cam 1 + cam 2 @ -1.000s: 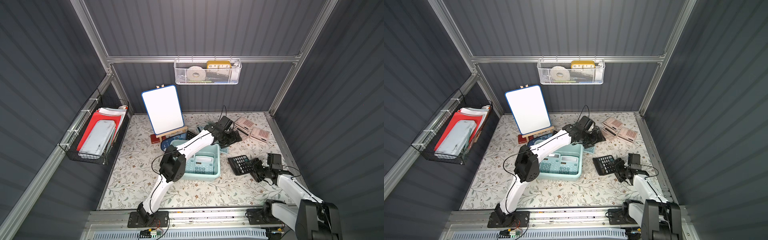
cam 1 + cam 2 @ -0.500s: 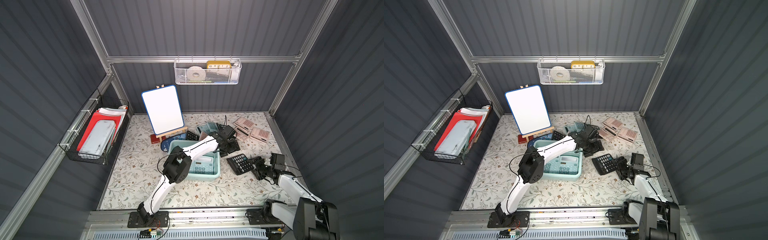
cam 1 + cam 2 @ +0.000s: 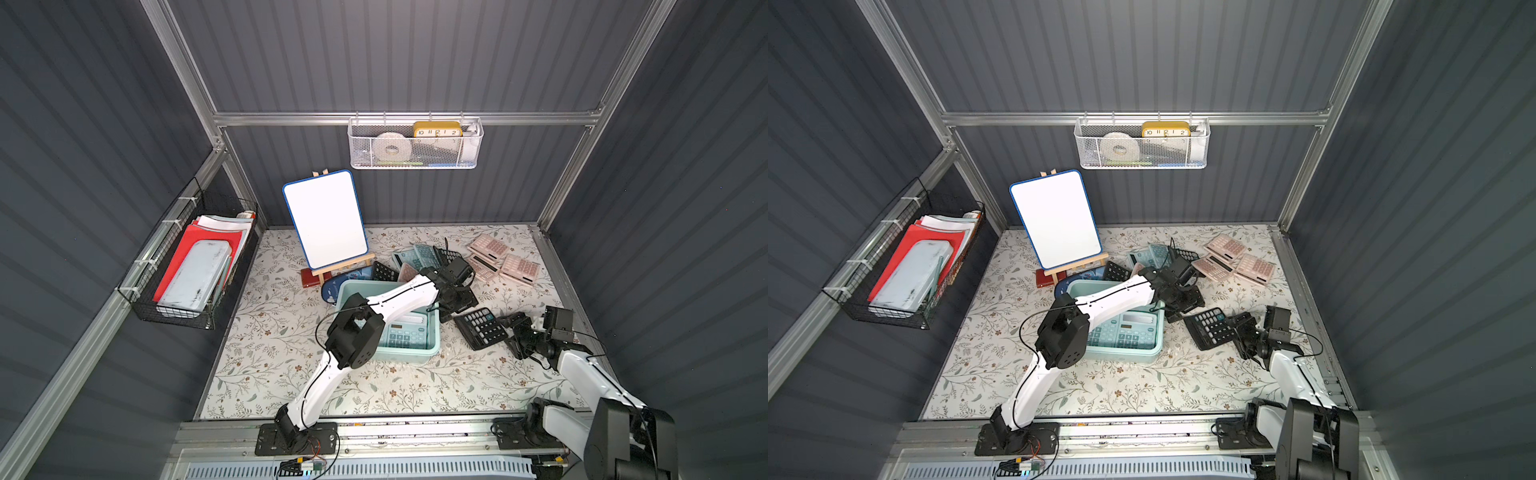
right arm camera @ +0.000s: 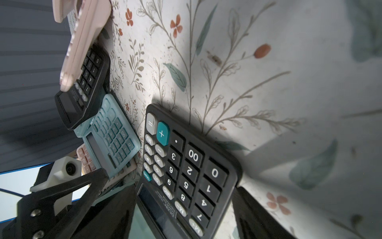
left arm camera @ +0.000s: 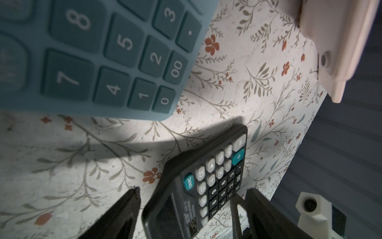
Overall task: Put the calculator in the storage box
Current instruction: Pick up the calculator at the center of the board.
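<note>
Gripper (image 4: pixel 182 207) on right spread wide around black calculator (image 4: pixel 186 171).

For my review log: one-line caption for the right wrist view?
Open right tool straddles the black calculator on the floral mat.

the storage box (image 3: pixel 432 348) looks like smooth, faintly glossy plastic. the black calculator (image 4: pixel 186 171) has a matt plastic shell with raised keys, possibly rubbery. the floral mat (image 3: pixel 270 332) seems a matt, slightly scuffed sheet. the wall basket (image 3: pixel 415 151) is white-painted metal mesh; the easel (image 3: pixel 345 266) is bare wood.
</note>
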You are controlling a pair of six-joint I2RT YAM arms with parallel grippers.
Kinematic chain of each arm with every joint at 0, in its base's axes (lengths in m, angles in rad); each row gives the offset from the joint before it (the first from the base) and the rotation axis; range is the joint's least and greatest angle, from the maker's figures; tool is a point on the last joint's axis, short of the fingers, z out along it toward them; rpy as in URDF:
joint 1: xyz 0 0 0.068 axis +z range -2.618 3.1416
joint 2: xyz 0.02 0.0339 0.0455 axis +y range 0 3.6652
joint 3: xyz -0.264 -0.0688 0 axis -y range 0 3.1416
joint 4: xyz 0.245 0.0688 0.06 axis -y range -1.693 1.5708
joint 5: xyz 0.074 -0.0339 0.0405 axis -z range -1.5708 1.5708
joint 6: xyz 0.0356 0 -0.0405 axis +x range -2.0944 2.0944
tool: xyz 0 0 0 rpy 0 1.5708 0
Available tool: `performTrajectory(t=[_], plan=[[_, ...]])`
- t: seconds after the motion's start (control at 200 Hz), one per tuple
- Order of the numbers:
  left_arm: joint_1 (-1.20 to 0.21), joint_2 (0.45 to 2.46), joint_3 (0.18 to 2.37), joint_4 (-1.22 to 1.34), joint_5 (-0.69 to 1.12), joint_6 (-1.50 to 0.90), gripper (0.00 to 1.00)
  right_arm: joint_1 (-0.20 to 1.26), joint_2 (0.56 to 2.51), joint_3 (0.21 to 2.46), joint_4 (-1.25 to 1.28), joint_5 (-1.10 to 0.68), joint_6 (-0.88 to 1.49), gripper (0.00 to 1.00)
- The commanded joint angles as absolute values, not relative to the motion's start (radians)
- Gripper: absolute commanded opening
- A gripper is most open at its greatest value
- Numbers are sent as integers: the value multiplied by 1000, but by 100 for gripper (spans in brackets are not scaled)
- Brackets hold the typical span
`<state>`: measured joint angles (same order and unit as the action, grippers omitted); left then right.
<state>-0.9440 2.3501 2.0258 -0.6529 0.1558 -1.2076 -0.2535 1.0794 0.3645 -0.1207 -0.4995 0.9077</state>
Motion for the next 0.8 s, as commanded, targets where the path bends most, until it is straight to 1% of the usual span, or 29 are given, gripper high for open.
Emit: performTrajectory(t=[0.0, 0.285, 0.395, 0.615, 0.65, 0.795], plan=[[-954, 2363, 2016, -679, 175, -1261, 84, -259, 1078, 372, -127, -515, 899, 78], [-957, 2392, 2013, -673, 163, -1290, 84, -273, 1091, 383, -127, -536, 895, 79], [-957, 2415, 2013, -654, 175, -1305, 79, -283, 1085, 385, -126, -547, 895, 79], [-957, 2430, 2007, -645, 168, -1312, 78, -299, 1086, 390, -127, -563, 888, 79], [-957, 2431, 2002, -632, 171, -1315, 75, -303, 1086, 389, -127, -569, 889, 79], [-957, 2444, 2016, -586, 200, -1316, 53, -310, 1082, 391, -127, -578, 884, 79]])
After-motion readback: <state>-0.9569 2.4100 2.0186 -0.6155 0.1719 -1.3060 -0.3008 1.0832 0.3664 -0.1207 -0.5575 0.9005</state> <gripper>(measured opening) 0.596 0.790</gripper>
